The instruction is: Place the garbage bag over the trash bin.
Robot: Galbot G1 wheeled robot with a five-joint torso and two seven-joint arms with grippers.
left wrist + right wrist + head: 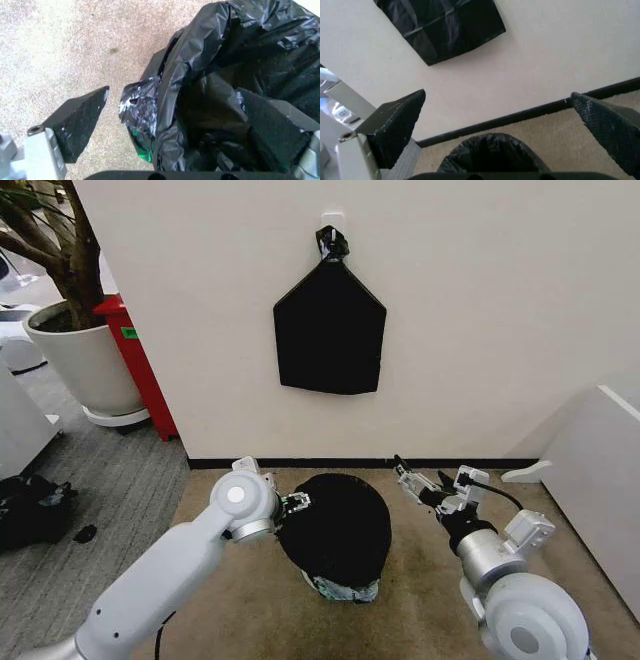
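bag on the bin, both grippers spread wide

on the brown carpet near the wall stands the trash bin (343,588), and the garbage bag (336,525) lines it, open at the top, with its edge folded over the rim. just a bit of the bin's pale base peeks out below the bag. the left gripper (297,501) is at the bag's left side. its fingers (77,120) are spread wide with a fold of the bag's edge between them, not squeezed. the right gripper (420,483) is right of the bag, a little apart, with its fingers (395,120) wide open and holding nothing. far up on the white wall (500,310) hangs a flat black bundle (329,330) with a knot on top.
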